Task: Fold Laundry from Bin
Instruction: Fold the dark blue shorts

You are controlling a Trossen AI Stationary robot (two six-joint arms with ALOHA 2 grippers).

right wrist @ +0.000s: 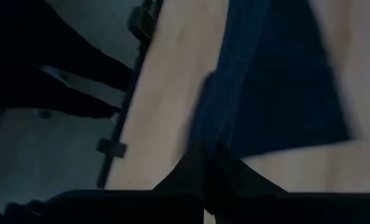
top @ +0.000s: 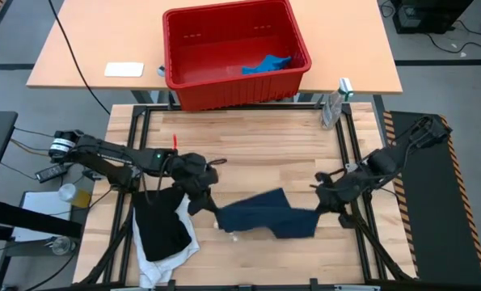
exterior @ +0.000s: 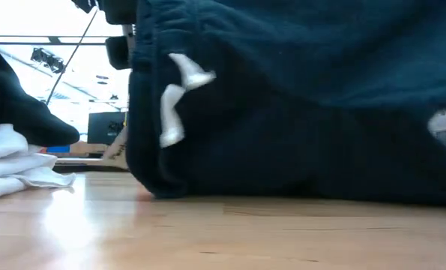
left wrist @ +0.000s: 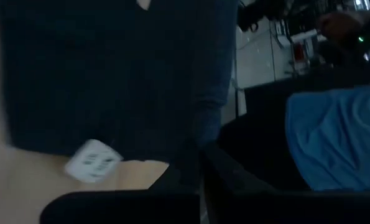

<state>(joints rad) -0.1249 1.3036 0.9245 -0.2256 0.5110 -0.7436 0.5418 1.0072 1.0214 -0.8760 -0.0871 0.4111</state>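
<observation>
High view: navy garment (top: 268, 214) spread on the surface (top: 256, 145) between both arms | left end effector (top: 201, 194) and right end effector (top: 325, 196) each clamped on an edge | we should pull evenly, keeping cloth taut before folding.

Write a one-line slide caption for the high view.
Both grippers, left and right, shut on opposite ends of the navy garment over the wooden table; red bin behind.

No legible text; white tag (left wrist: 92, 160) on navy garment (top: 268, 214) too blurred to read.
</observation>
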